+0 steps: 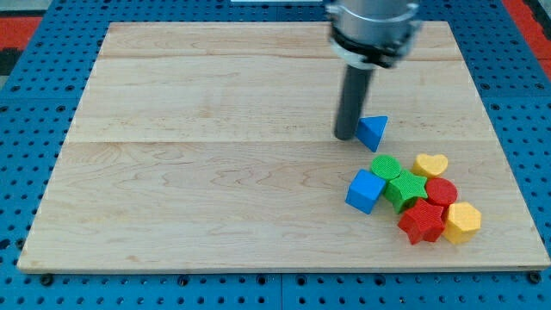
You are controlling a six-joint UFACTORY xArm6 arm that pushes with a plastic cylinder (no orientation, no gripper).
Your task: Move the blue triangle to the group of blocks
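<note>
Hand-wise I have only my tip (345, 137), gripping nothing, touching the blue triangle's (373, 131) left side on the desk (207, 172), far of the group by the green cylinder (386, 166); pushing off-centre could spin it rightward past the yellow heart (430, 164).

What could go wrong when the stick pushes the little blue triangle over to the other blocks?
My tip sits at the blue triangle's left side, while the group lies toward the view's bottom right. Pushing from here would likely slide it rightward, past the group. The triangle's slanted side might also let it spin off the tip. A hard shove could knock the green cylinder or yellow heart and scatter the group.
</note>
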